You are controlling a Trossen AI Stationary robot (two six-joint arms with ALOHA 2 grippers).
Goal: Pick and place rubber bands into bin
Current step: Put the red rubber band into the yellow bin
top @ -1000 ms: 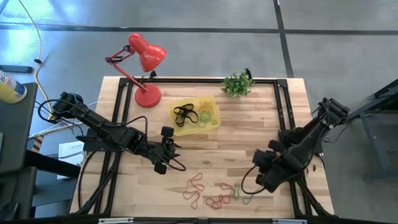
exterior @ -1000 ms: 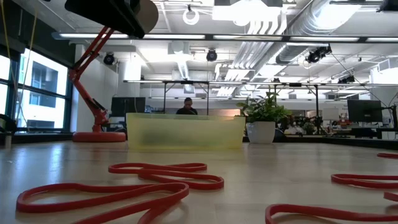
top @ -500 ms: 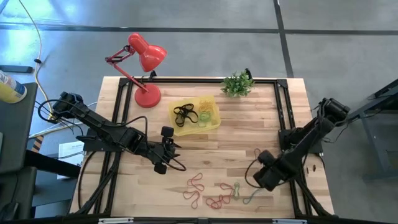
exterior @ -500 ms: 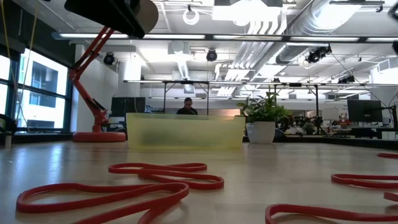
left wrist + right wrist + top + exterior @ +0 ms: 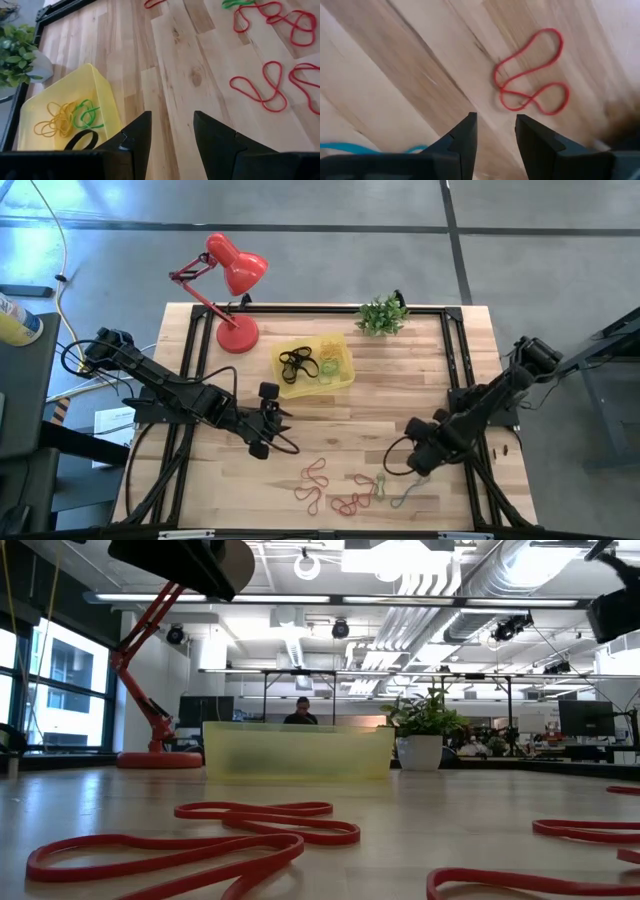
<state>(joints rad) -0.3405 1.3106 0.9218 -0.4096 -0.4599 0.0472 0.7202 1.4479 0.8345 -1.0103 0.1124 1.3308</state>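
The bin (image 5: 316,366), a shallow yellow tray, stands on the wooden table and holds black, green and yellow rubber bands (image 5: 67,117). Several red and green rubber bands (image 5: 345,492) lie flat on the table near its front edge. My left gripper (image 5: 275,425) hangs open over the table, nearer than the bin, nothing between its fingers (image 5: 172,127). My right gripper (image 5: 415,460) points down, open and empty, above the table just right of the loose bands. A red band (image 5: 530,70) lies on the wood beyond its fingers.
A red desk lamp (image 5: 230,290) stands at the far left of the table and a small potted plant (image 5: 382,315) at the far edge. A black frame (image 5: 455,370) runs along the table's sides. Bare wood lies between the bin and the loose bands.
My right gripper has come down toward the table and shifted a little toward the loose bands, rolling its wrist somewhat. It now shows at the low view's upper right corner. Its fingers stay open. The bands have not moved.
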